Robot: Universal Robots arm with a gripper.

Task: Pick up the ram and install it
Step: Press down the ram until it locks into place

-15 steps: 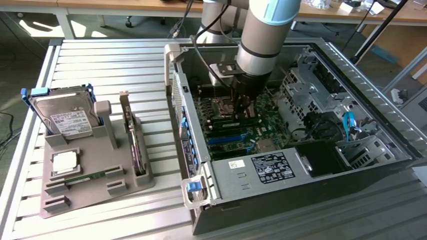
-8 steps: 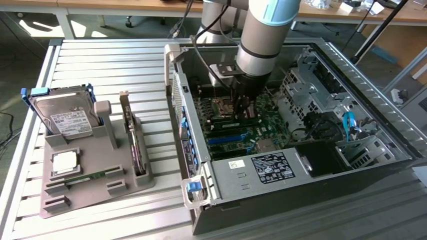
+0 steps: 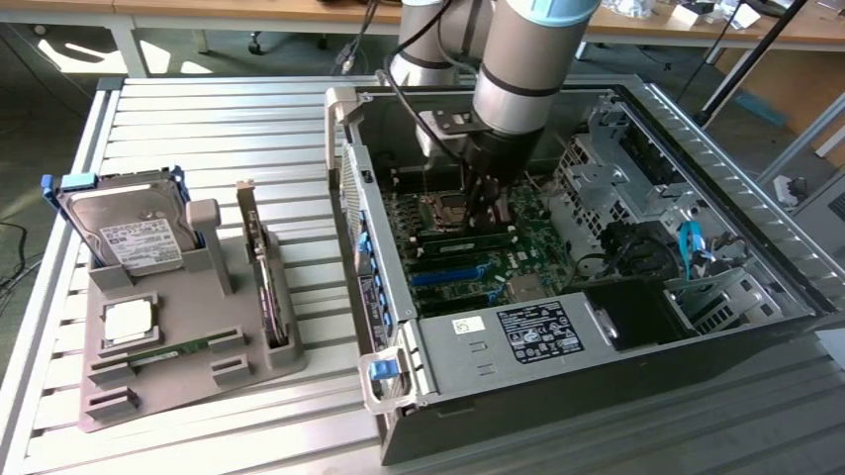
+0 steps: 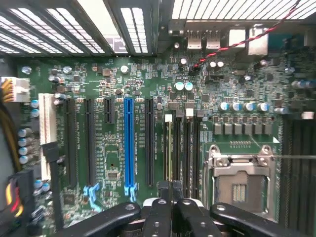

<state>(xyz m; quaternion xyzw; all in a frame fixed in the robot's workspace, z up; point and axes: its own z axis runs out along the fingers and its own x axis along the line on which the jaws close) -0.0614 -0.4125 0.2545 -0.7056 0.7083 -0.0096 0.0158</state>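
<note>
The arm (image 3: 528, 59) is seen reaching steeply down from the top of the exterior view into the open computer case (image 3: 581, 257), with the wrist held nearly vertical over the motherboard (image 3: 462, 247). The tool (image 4: 169, 190) is seen with its fingers (image 4: 163, 197) brought together, closed, just above the memory slots (image 4: 180, 148) beside the empty processor socket (image 4: 239, 182). One ram (image 3: 465, 238) stick is seen lying seated across the motherboard right below the tool; in the wrist view a thin board edge (image 4: 169, 148) is seen standing in the slot directly ahead of the fingertips, and whether the fingers touch it cannot be told. A second ram stick (image 3: 178, 350) is seen standing on its long edge in the grey holder (image 3: 185, 327) on the slatted counter (image 3: 185, 129), well apart from the case, toward the exterior view's left. The holder also carries a hard drive (image 3: 126, 233) standing upright, a square processor chip (image 3: 130, 319) and an upright expansion card (image 3: 264, 287). Room around the tool is bounded by the case's wall (image 3: 346, 178) on the exterior view's left and the metal drive cage (image 3: 614, 173) on its right; the power supply (image 3: 528, 332) closes the near side.
</note>
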